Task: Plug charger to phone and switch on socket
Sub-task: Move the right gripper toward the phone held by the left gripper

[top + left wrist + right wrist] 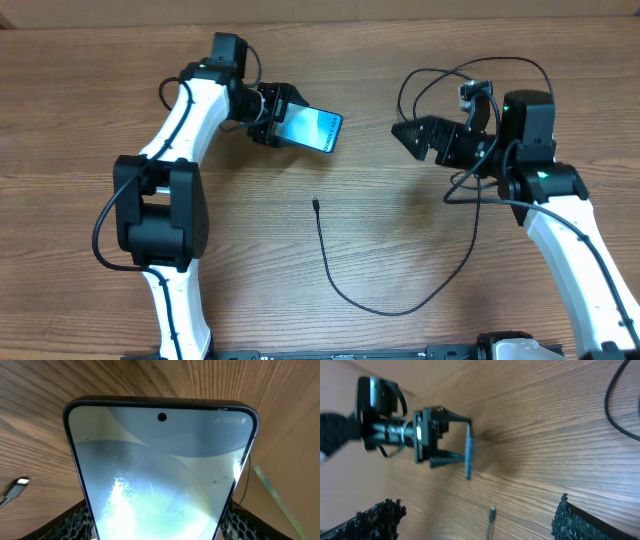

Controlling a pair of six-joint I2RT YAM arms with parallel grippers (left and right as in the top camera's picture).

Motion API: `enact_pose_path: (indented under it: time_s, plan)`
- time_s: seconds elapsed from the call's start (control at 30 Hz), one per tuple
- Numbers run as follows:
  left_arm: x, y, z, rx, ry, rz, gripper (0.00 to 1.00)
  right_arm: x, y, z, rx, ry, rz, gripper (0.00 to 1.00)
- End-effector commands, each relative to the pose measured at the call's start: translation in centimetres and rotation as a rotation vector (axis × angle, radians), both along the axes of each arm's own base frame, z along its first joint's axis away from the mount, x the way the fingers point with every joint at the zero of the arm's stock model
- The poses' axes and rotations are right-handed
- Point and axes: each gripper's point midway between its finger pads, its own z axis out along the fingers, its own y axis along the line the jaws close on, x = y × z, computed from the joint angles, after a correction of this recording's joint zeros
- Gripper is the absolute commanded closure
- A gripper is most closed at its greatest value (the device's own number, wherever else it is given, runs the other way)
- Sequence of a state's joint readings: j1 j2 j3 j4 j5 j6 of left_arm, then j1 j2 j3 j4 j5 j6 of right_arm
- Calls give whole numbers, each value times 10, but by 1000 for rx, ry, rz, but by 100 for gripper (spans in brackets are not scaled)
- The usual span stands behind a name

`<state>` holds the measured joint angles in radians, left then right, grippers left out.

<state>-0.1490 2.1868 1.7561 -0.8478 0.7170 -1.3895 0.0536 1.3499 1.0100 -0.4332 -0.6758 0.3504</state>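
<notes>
The phone is held in the upper centre-left of the overhead frame, screen lit. It is clamped across its side edges by the left gripper, camera end outward. The right gripper is recorded at upper right, fingers spread wide, nothing held. The charger is laid looped on the table at centre. Its connector tip is below the phone, well apart from it.
</notes>
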Motion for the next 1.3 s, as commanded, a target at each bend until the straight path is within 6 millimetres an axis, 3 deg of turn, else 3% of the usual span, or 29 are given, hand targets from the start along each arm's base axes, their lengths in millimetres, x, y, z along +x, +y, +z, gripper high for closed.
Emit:
enact_pose_path:
  time_s: [0.0, 0.13, 0.37, 0.5, 0.57, 0.8, 1.27]
  plan:
    - [7, -18, 8, 9, -10, 31, 82, 13, 9, 0, 106, 94, -49, 0]
    - [10, -34, 9, 17, -51, 12, 84, 19, 23, -22, 120, 168, -42, 2]
    - [9, -57, 9, 36, -103, -26, 80, 24, 41, -60, 80, 250, -47, 4]
    - [5, -66, 10, 30, -102, -43, 80, 28, 44, -70, 27, 250, -88, 15]
    - [2, -70, 11, 24, -98, -49, 80, 28, 46, -74, 11, 258, -109, 21]
    - [-9, -87, 19, -53, -71, -94, 80, 30, 65, -73, -17, 227, -136, 29]
    - [-24, -105, 32, -157, -42, -161, 83, 34, 67, -78, -28, 225, -161, 47]
